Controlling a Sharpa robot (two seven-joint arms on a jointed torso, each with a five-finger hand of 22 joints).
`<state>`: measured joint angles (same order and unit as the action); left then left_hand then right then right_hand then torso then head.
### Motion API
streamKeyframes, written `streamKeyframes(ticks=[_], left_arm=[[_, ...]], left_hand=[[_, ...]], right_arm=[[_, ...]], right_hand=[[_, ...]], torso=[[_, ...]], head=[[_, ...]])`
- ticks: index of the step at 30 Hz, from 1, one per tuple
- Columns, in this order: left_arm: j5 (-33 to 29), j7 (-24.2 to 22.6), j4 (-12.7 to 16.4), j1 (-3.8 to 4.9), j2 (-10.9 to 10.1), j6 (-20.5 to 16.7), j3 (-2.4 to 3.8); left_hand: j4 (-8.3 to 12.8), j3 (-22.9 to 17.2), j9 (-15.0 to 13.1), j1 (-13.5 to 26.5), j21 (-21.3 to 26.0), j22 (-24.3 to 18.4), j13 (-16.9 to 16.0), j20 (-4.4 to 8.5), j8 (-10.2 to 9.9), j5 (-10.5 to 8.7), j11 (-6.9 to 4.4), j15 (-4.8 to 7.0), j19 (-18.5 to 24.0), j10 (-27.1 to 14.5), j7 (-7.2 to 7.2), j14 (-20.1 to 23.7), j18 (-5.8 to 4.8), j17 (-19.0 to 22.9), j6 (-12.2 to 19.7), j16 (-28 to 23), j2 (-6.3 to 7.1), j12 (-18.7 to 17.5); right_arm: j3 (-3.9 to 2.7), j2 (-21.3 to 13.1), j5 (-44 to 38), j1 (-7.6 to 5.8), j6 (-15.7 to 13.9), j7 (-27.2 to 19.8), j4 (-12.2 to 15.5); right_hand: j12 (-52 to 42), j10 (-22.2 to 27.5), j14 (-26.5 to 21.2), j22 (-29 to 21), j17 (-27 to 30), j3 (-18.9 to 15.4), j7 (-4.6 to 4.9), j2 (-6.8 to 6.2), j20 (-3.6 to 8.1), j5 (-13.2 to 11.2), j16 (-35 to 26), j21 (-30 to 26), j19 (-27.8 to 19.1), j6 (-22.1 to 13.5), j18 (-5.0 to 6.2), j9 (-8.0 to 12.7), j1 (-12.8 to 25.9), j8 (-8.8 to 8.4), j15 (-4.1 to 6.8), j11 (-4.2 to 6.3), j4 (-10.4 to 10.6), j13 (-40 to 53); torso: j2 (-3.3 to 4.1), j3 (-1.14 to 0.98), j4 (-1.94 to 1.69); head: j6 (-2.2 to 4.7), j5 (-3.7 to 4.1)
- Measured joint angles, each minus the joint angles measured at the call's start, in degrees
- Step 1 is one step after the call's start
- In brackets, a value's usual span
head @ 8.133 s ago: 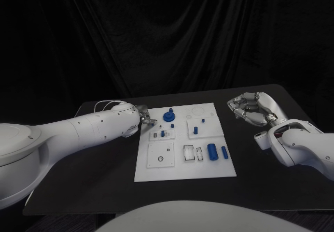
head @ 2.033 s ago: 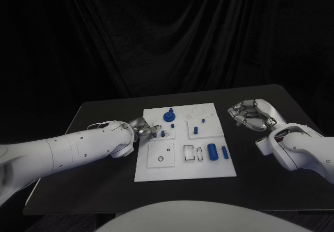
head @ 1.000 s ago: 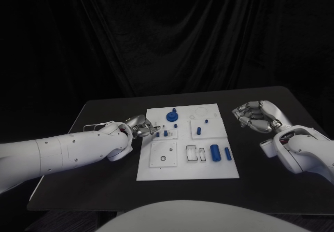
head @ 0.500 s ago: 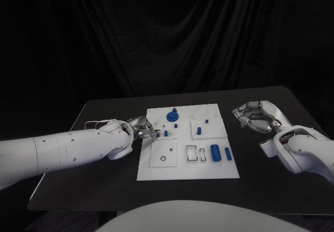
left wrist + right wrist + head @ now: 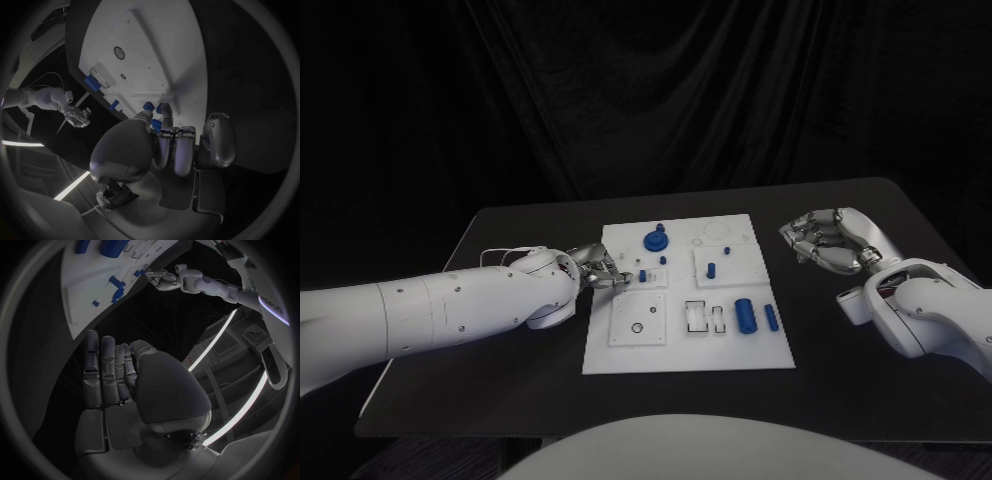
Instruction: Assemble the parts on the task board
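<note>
The flat white rectangular task board [image 5: 687,352] lies in the middle of the black table [image 5: 516,390]. The silver left hand [image 5: 596,268] sits at the board's left edge, fingers curled in beside a small blue peg [image 5: 643,275] standing in the board; whether it grips anything cannot be told. The silver right hand [image 5: 826,240] hovers well apart from the board's right edge, fingers partly bent and holding nothing. A large blue round knob [image 5: 655,239] stands near the board's far edge. Two blue cylinders [image 5: 747,315] lie side by side toward its right side.

left hand [image 5: 597,268] fingers' grasp unclear
</note>
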<state>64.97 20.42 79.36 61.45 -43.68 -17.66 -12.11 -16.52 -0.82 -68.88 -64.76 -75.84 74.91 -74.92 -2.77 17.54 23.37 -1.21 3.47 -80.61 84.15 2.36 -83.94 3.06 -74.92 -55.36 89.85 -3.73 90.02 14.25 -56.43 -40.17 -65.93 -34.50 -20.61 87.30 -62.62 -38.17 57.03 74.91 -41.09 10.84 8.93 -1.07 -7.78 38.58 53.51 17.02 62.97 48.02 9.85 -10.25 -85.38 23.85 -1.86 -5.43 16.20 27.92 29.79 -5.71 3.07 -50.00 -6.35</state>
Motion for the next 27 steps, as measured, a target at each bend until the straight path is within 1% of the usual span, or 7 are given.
streamKeyframes(ticks=[2,3,11,14,21,22,27], left_arm=[[0.0,0.0,-0.2,0.0,0.3,0.1,0.0],[0.0,0.0,-0.3,0.0,0.4,0.1,0.0],[0.1,0.0,-1.2,0.0,1.3,0.2,-0.01],[0.1,0.0,-1.5,0.0,1.6,0.2,-0.01],[0.2,0.1,-2.7,0.0,2.4,0.3,-0.02],[0.3,0.1,-2.8,0.0,2.4,0.3,-0.02],[0.7,0.5,-3.7,0.0,2.8,0.6,-0.02]], left_hand=[[0.0,0.0,0.2,0.0,0.2,0.0,0.0,0.0,-0.2,-2.65,0.0,0.0,0.0,0.0,0.24,0.0,0.0,0.0,0.6,0.0,0.0,0.0],[0.0,0.0,0.2,0.0,0.2,0.0,0.0,0.0,-0.3,-3.27,0.0,0.0,0.0,0.0,0.29,0.0,0.0,0.0,0.9,0.0,0.0,0.0],[0.0,0.0,0.3,0.0,0.4,0.0,0.0,-0.21,-0.4,-3.9,0.0,0.0,0.2,0.0,0.3,0.0,0.0,0.0,0.9,0.0,0.0,0.0],[0.0,0.0,0.4,0.0,0.5,0.0,0.0,-0.21,-0.6,-4.11,0.0,0.0,0.2,0.0,0.57,0.0,0.0,0.0,1.5,0.0,0.0,0.0],[0.0,0.0,0.5,0.0,0.7,0.0,0.0,-0.41,-0.9,-4.12,0.21,0.0,0.4,-0.2,0.81,0.0,0.0,0.0,2.0,0.0,0.0,0.0],[0.0,0.0,0.5,0.0,0.7,0.0,0.0,-0.41,-0.9,-3.81,0.21,0.0,0.4,-0.2,0.81,0.0,0.0,0.0,2.0,0.0,-0.02,0.0],[0.0,0.0,0.6,-0.6,0.7,0.0,0.0,-0.41,-0.9,-0.7,0.21,0.0,0.4,-0.2,0.6,0.0,0.0,0.0,2.2,0.0,-0.64,0.0]], right_arm=[[0.0,0.0,0.0,0.0,0.0,0.0,0.0],[0.0,0.0,0.0,0.0,0.0,0.0,0.0],[0.0,-0.2,0.0,0.0,0.0,0.1,0.2],[0.0,-0.2,0.0,0.0,0.0,0.1,0.2],[0.0,-0.2,0.0,0.0,0.0,0.1,0.3],[0.0,-0.2,0.0,0.0,0.0,0.1,0.3],[0.0,-0.2,0.0,0.0,0.1,0.2,0.3]], right_hand=[[0.0,0.0,0.0,0.0,0.0,0.0,0.0,0.0,0.0,0.0,0.0,0.0,0.0,0.0,0.0,0.0,0.0,0.0,0.0,0.0,0.0,0.0],[0.0,0.0,0.0,0.0,0.0,0.0,0.0,0.0,0.0,0.0,0.0,0.0,0.0,0.0,0.0,0.0,0.0,0.0,0.0,0.0,0.0,0.0],[0.0,0.0,0.0,0.0,0.1,0.0,0.0,0.0,0.0,0.0,0.2,0.0,0.0,0.0,0.0,0.0,0.0,0.0,0.0,0.0,0.0,-0.2],[0.0,0.0,0.0,0.0,0.1,0.0,0.0,0.0,0.0,0.0,0.2,0.0,0.0,0.0,0.0,0.0,0.0,0.0,0.0,0.0,0.0,-0.2],[0.0,0.0,0.0,0.0,0.1,0.0,0.0,0.0,0.0,0.0,0.2,0.0,0.0,0.0,0.0,0.0,0.0,0.0,0.0,0.0,0.0,-0.2],[0.0,0.0,0.0,0.0,0.1,0.0,0.0,0.0,0.0,0.0,0.2,0.0,0.0,0.0,0.0,0.0,0.0,0.0,0.0,0.0,0.0,-0.2],[0.0,0.0,0.0,0.0,0.2,0.0,0.0,0.0,0.0,0.0,0.2,0.0,0.0,0.0,0.0,0.0,0.0,0.0,0.0,0.0,0.0,-0.3]], torso=[[0.01,0.0,0.0],[0.01,0.0,0.0],[0.01,0.01,0.0],[0.01,0.01,0.0],[0.01,0.01,-0.01],[0.01,0.01,-0.01],[0.0,0.01,-0.01]], head=[[0.0,0.04],[0.0,0.08],[0.0,0.23],[0.0,0.23],[0.0,0.29],[0.0,0.27],[0.0,0.27]])
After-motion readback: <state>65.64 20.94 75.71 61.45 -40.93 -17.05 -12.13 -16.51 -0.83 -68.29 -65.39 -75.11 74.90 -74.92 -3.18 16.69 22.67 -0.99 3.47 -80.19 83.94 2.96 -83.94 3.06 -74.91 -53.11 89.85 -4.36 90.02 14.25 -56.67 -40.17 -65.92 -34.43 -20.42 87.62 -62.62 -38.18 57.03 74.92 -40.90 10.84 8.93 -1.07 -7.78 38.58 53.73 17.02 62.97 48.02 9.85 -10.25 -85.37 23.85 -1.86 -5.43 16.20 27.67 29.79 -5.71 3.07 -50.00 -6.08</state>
